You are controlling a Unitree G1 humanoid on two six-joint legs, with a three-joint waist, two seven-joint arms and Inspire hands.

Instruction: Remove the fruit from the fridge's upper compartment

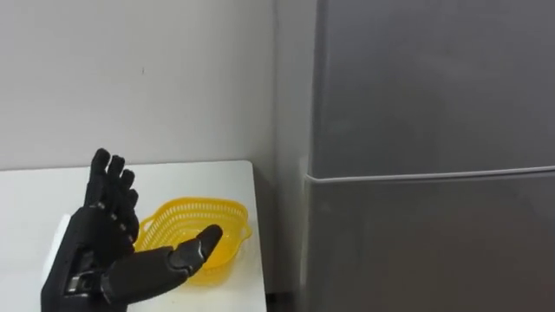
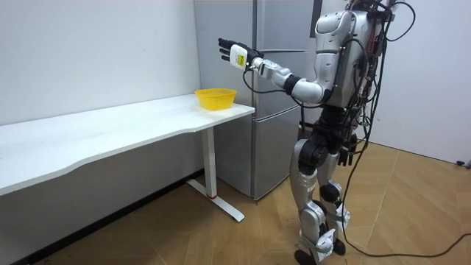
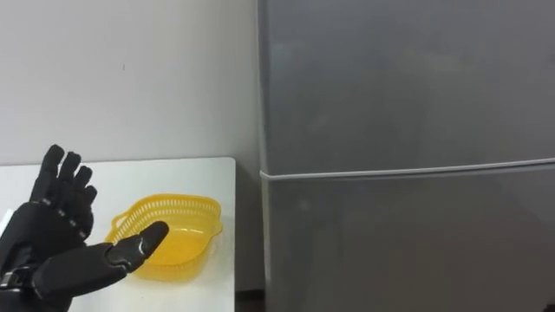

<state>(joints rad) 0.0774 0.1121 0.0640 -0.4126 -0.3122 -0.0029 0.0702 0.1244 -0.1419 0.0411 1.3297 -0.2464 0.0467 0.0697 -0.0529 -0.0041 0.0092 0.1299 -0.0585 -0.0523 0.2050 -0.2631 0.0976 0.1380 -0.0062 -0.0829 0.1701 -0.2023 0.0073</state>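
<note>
One black left hand raised, fingers straight and spread, thumb out, holding nothing, squarish yellow plastic mesh basket just beyond its thumb on a white tabletop, tall grey metal fridge to its right, upper and lower doors closed

Long white table against pale wall, light wooden floor.

The matte black left hand has segmented fingers and a smoother dark grey thumb; a white tag marked with yellow sits on its back; glossy silver-grey shells cover forearm, torso and legs; joints are black; dark cables bunch behind the shoulders.
</note>
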